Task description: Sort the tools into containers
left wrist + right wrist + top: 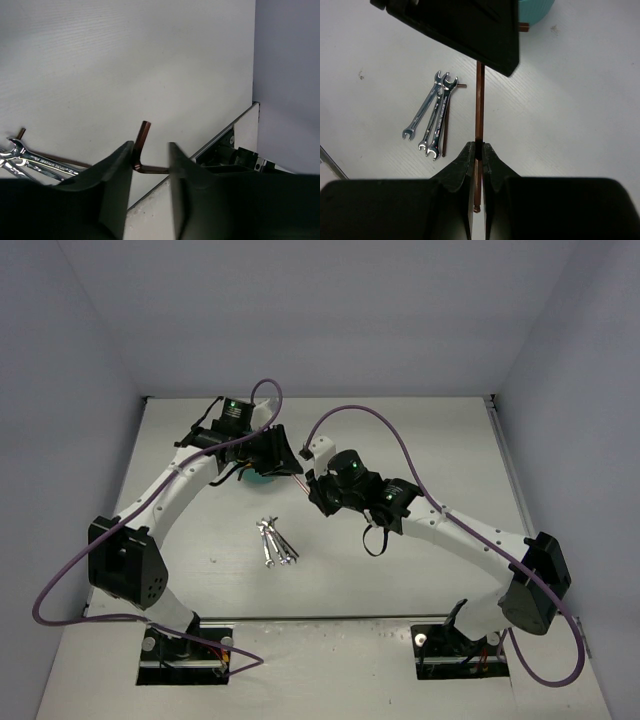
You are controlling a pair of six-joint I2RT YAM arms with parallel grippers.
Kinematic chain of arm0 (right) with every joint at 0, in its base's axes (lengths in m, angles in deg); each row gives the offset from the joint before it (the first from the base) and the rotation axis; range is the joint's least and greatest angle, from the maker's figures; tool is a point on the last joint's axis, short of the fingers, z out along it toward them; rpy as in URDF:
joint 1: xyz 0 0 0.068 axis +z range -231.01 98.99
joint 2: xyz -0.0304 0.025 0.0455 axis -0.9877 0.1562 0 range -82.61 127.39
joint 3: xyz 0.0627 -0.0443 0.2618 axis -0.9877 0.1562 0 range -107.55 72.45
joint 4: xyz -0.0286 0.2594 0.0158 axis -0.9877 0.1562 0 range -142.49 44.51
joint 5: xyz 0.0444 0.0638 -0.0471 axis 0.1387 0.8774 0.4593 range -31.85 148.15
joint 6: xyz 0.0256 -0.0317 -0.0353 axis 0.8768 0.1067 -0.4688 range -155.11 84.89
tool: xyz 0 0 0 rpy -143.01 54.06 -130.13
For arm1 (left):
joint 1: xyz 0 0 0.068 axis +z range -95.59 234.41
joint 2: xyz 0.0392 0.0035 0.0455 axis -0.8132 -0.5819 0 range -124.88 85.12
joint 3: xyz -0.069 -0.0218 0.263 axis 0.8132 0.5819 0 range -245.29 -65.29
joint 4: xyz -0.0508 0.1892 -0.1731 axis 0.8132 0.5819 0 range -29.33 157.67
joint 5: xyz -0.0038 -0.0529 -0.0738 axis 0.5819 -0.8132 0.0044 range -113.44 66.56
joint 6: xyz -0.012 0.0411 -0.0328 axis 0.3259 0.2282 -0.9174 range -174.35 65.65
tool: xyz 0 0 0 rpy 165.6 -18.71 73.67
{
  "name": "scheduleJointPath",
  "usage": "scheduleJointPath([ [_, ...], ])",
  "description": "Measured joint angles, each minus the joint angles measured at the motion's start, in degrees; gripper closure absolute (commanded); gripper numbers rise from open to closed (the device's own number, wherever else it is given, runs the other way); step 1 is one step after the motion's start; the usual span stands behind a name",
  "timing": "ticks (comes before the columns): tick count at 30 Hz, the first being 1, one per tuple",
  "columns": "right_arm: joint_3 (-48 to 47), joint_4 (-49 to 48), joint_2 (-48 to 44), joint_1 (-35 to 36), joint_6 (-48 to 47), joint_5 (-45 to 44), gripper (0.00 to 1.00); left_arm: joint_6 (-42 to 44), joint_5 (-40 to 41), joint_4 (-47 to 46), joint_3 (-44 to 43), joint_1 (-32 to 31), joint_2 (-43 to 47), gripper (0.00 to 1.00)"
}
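My right gripper (pixel 477 147) is shut on the long shaft of a dark L-shaped hex key (pixel 479 105) and holds it in the air. The shaft runs up under my left gripper (pixel 465 25). In the left wrist view the key's bend (pixel 136 165) lies between my left gripper's (pixel 150 150) fingers, which stand apart. Its short arm points away. The teal organiser (pixel 535 7) is just beyond, mostly hidden under the left arm in the top view (pixel 258 478). Three silver wrenches (pixel 432 115) and another hex key (pixel 445 125) lie on the table.
The wrenches lie mid-table in the top view (pixel 275 543), in front of both grippers (pixel 283 458) (pixel 312 485). The table's near edge and an arm base (pixel 235 150) show in the left wrist view. Grey walls surround the table.
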Motion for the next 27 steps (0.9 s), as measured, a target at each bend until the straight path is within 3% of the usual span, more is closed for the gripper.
scheduleJointPath([
  [3, 0.04, -0.44, 0.0, 0.0, 0.19, 0.0, 1.0, -0.51, -0.2, -0.16, 0.02, 0.0, -0.18, 0.99],
  [8, 0.59, -0.94, 0.0, -0.02, 0.77, -0.02, 0.96, -1.48, -1.22, -1.51, 0.02, -0.05, -0.21, 1.0],
  [9, 0.62, -0.95, 0.0, -0.05, 0.89, -0.04, 0.87, -1.52, -1.2, -1.74, 0.05, -0.09, -0.2, 1.0],
  [10, 0.63, -0.99, 0.0, -0.1, 1.01, -0.05, 0.68, -1.58, -1.19, -1.95, 0.1, -0.11, -0.19, 1.0],
  [14, 0.63, -1.43, -0.05, -0.55, 1.57, -0.61, 0.43, -2.09, -0.62, -3.24, 0.7, 0.15, -0.02, 1.0],
  [20, 1.6, -1.88, -2.75, -2.28, 3.02, -3.63, 0.42, -5.99, 5.67, -8.0, 5.83, 4.34, 3.0, 1.0],
  [27, 6.05, -2.25, -10.45, -4.54, 4.9, -5.77, 0.42, -8.51, 25.6, -15.6, 8.97, 7.13, 9.08, 1.0],
])
